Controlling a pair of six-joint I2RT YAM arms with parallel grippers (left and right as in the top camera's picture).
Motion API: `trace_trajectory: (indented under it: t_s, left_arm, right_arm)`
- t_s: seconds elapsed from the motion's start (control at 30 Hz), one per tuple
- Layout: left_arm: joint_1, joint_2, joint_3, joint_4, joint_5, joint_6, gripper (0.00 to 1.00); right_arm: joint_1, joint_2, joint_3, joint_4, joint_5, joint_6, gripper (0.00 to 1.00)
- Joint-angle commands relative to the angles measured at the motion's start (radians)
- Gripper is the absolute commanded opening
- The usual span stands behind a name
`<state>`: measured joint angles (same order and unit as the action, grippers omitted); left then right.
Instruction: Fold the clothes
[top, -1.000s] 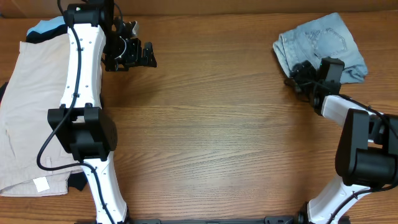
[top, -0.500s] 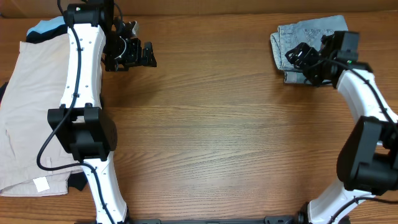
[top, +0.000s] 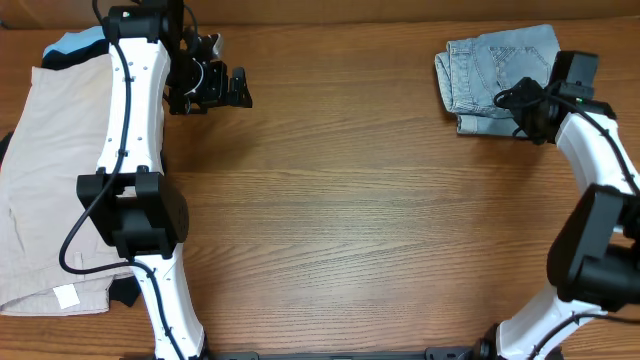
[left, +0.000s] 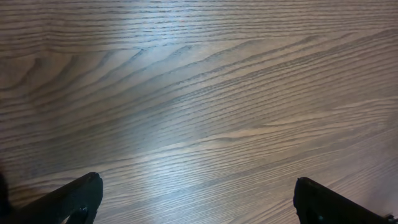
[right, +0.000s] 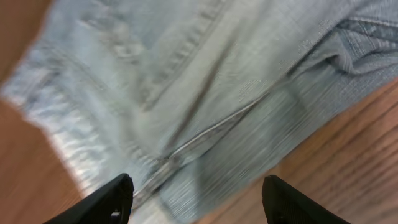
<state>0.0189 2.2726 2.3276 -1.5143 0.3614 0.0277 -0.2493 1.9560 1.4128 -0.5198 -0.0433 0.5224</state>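
The light blue denim shorts lie folded in a small bundle at the table's far right; a back pocket faces up. They fill the right wrist view, which is blurred. My right gripper is open and empty, just above the bundle's near right edge; its open fingers frame the denim and bare wood. My left gripper is open and empty at the far left of the table, over bare wood, far from the shorts.
Larger beige shorts lie spread along the left edge, with a black garment under their near end and a light blue and black item at their far end. Bare wood table spans the middle.
My right arm has swung up and to the right, off the front of the denim bundle to its right side. The bundle became slightly more compact. The left arm has not moved.
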Motion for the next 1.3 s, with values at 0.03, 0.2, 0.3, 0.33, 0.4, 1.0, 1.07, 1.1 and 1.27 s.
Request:
trace_trajectory:
  t_s: [0.03, 0.2, 0.3, 0.33, 0.4, 1.0, 1.07, 1.1, 1.27]
  left_arm:
    - [-0.016, -0.003, 0.013, 0.009, -0.007, -0.009, 1.00]
    - [-0.016, -0.003, 0.013, 0.013, -0.007, -0.009, 1.00]
    - [-0.019, -0.003, 0.013, 0.012, -0.007, -0.009, 1.00]
    - [-0.020, -0.003, 0.013, 0.012, -0.007, -0.009, 1.00]
    - [-0.020, -0.003, 0.013, 0.011, -0.007, -0.010, 1.00]
    - [-0.021, -0.003, 0.013, 0.008, -0.007, -0.010, 1.00]
    - [-0.021, -0.003, 0.012, 0.008, -0.007, -0.010, 1.00]
    - [-0.021, -0.003, 0.013, 0.008, -0.006, -0.010, 1.00]
    - [-0.021, -0.003, 0.012, 0.008, -0.006, -0.009, 1.00]
  right_arm:
    - [-0.015, 0.076, -0.014, 0.032, 0.042, 0.010, 0.70]
    - [-0.030, 0.132, -0.014, 0.089, 0.066, 0.010, 0.70]
    - [-0.034, 0.164, -0.014, 0.134, 0.065, 0.008, 0.70]
    - [-0.034, 0.175, -0.014, 0.153, 0.065, 0.008, 0.70]
    - [-0.032, 0.199, -0.014, 0.189, 0.064, 0.005, 0.70]
    - [0.042, 0.307, -0.011, 0.460, -0.050, 0.014, 0.70]
    - [0.057, 0.307, -0.011, 0.464, -0.056, 0.031, 0.69]
    - [0.069, 0.307, -0.011, 0.465, -0.056, 0.032, 0.69]
    - [0.090, 0.307, -0.010, 0.486, -0.056, 0.033, 0.69]
